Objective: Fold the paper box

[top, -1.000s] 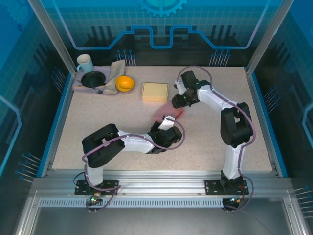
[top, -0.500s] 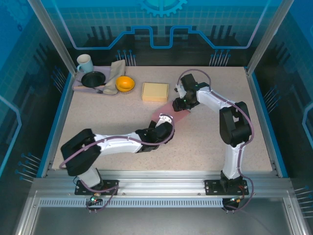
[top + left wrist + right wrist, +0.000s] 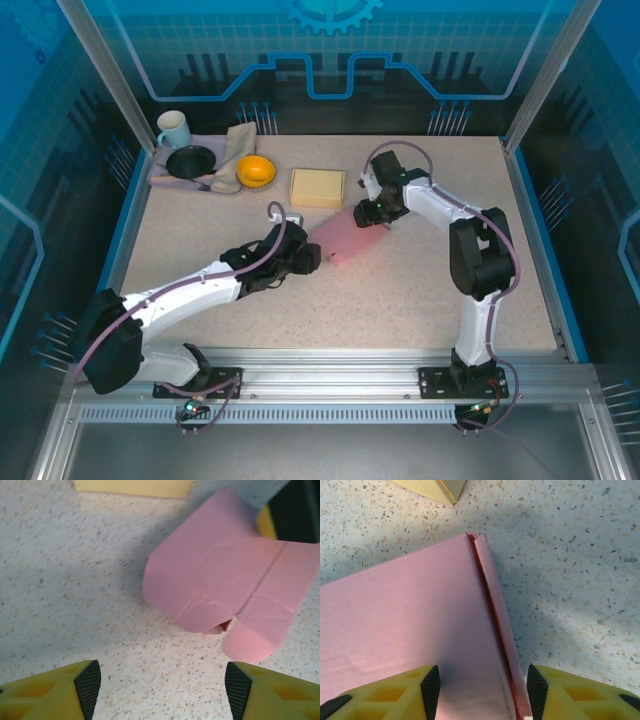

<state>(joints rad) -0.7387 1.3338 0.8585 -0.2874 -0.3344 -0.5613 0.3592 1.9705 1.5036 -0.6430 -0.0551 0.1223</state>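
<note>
While the right tool [image 3: 479, 692] hangs open over one edge of the pink box [image 3: 340, 243], the left tool [image 3: 159, 690] gapes open just short of it. Half folded, the box lies mid-bench with a rounded flap loose. Speckled beige bench [image 3: 420, 290], blue walls around.

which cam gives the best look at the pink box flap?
Left wrist: the pink box runs off the right of the frame, its rounded flap and creases clear. Right wrist shows one close-up edge; top external shows a small pink patch.
</note>
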